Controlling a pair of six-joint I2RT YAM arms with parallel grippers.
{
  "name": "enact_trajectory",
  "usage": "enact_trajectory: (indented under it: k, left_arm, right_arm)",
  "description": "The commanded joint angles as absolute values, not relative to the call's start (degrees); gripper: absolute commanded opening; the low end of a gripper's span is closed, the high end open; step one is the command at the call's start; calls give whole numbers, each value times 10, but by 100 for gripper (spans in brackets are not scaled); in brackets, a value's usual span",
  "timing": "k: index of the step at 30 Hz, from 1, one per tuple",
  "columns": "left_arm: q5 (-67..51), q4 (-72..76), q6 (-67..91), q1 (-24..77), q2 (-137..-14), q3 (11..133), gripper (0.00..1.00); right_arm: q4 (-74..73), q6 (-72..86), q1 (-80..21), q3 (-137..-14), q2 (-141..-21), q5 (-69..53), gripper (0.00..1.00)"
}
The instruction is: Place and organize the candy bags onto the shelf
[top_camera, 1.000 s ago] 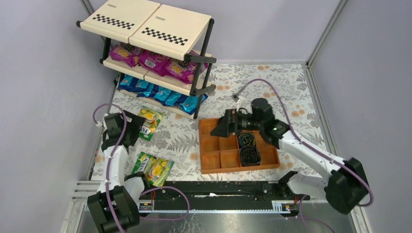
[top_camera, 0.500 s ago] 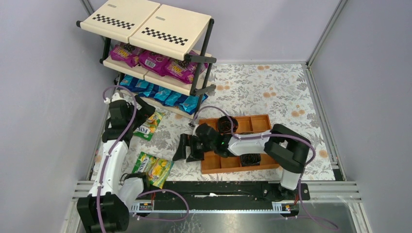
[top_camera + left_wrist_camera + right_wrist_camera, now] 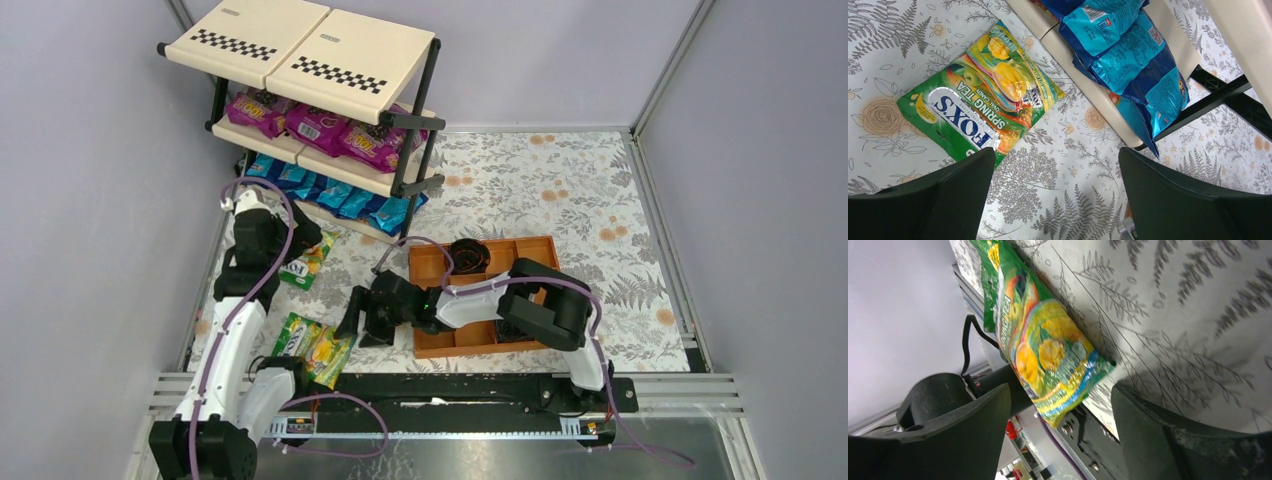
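Floral-clothed table [image 3: 540,190], viewed from above and from both wrists. The shelf [image 3: 300,45] is standing at the far left, its top tier bare, with magenta bags [image 3: 318,122] filling the middle tier and blue bags [image 3: 330,192] the bottom one. The orange-brown tray [image 3: 430,262], right of centre, is holding dark coiled rolls [image 3: 466,255]. The left gripper [image 3: 1055,165], fingers spread wide and holding nothing, is hovering just near of the shelf's foot, partly over one green-yellow bag [image 3: 978,97] lying flat. The right gripper [image 3: 1058,395], likewise wide open and empty, is reaching leftward, low over the cloth, toward one more green-yellow bag at the near edge. Judged step: the right arm is approaching to grasp. To do it well, each gripper should be coming down with its fingers straddling a bag's crimped end, since glossy film is likely to slip from a flat pinch. The right one should be taking the single bag at the near edge, and each lift should be clearing the black posts [image 3: 415,120] before heading for the bare tier.
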State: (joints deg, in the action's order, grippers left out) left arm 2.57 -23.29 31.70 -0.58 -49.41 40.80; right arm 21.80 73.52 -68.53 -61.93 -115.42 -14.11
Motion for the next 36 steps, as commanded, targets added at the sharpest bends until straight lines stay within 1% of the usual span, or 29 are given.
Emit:
enact_trajectory:
  k: [1,4,6,9,12,14,16,19,26,29,32,36]
  left_arm:
    - [46,-230,299,-3,-483,433,98]
    - [28,-234,298,-3,-482,437,98]
    - [18,-232,299,9,-480,436,98]
    - [4,-231,299,12,-482,436,97]
    - [-16,-230,297,12,-484,437,97]
    - [-20,-229,295,12,-481,435,97]
    - [-19,-229,293,12,-473,433,97]
    - [-25,-230,288,13,-468,432,97]
    - [-119,-215,274,12,-478,431,96]
    - [-186,-198,266,12,-481,428,96]
    - [-279,-158,273,12,-491,424,96]
    - [-397,-85,301,12,-484,402,95]
  right_arm:
    - [189,752,-692,-654,-1204,-111,76]
    - [195,763,-696,-655,-1210,-96,71]
    - [210,775,-697,-647,-1211,-83,64]
    - [227,779,-695,-654,-1221,-74,45]
    - [219,744,-683,-682,-1236,-75,27]
    - [227,717,-678,-676,-1228,-60,11]
    - [234,691,-676,-656,-1204,-31,0]
    - [251,636,-662,-631,-1159,-13,0]
    - [249,404,-618,-602,-1035,-64,0]
    - [240,355,-603,-588,-999,-83,0]
    - [238,331,-577,-586,-976,-135,0]
    - [182,273,-556,-605,-938,-181,0]
